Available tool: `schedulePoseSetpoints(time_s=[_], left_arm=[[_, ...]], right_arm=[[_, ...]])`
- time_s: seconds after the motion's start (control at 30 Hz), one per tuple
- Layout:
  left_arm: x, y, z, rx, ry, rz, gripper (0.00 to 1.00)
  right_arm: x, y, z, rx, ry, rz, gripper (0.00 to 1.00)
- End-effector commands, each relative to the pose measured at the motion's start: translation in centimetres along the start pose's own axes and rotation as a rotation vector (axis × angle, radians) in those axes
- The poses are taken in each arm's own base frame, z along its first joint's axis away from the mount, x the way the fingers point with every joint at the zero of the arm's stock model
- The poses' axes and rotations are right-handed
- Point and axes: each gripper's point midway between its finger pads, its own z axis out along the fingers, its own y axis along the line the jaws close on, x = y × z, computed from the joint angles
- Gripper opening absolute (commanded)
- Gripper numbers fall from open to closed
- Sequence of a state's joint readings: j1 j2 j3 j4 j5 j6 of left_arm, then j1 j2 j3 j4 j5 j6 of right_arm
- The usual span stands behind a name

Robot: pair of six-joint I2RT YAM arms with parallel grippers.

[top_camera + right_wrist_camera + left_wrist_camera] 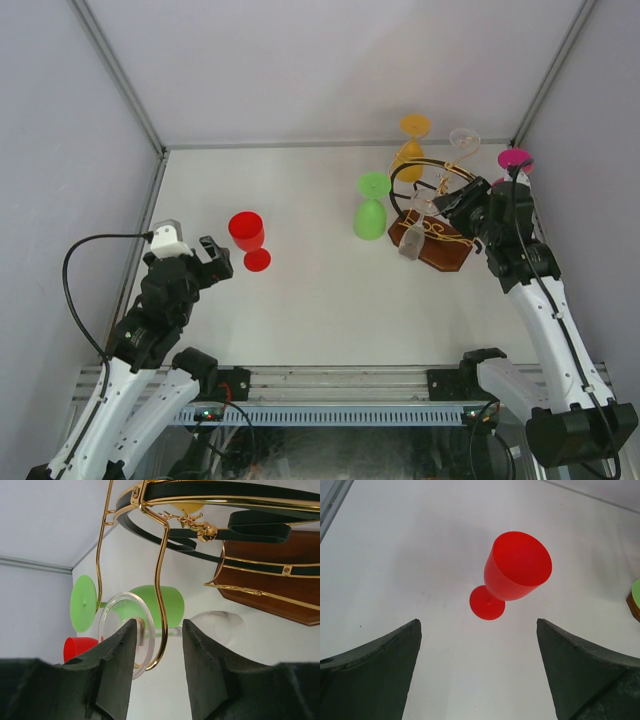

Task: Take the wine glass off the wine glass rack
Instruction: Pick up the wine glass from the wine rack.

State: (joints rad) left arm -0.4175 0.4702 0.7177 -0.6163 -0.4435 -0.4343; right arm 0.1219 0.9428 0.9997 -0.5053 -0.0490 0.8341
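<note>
**Wine glass [122, 630] hangs on the rack, right jaws at its stem**

The clear wine glass hangs upside down from a thin gold arm of the wine glass rack [440, 250], foot up and bowl down, at the rack's near-left side, over the dark wooden base. The rack stands at the far right of the white counter [300, 300].

The right jaws are up against that glass, roughly half open. One finger [115, 655] overlaps the edge of the clear foot. In the gap between the two fingers you can see the stem and the curled gold wire. I cannot tell whether either finger touches the glass, and nothing looks clamped.

A green glass [371, 210] is just left of the rack, and orange [413, 135], magenta [514, 158] and a second clear glass [463, 138] sit around its far side.

Well apart on the left, a red glass [517, 565] stands upright on the counter. The left jaws are spread as wide as they go, just short of it, holding nothing.
</note>
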Motion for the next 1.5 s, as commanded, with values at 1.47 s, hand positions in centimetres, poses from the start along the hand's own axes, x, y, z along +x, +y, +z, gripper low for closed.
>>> schedulePoseSetpoints(time_s=[1.47], left_arm=[[0.13, 0.11, 0.42, -0.01, -0.004, -0.005, 1.0]], right_arm=[[-0.9, 0.29, -0.38, -0.015, -0.036, -0.024, 0.26]])
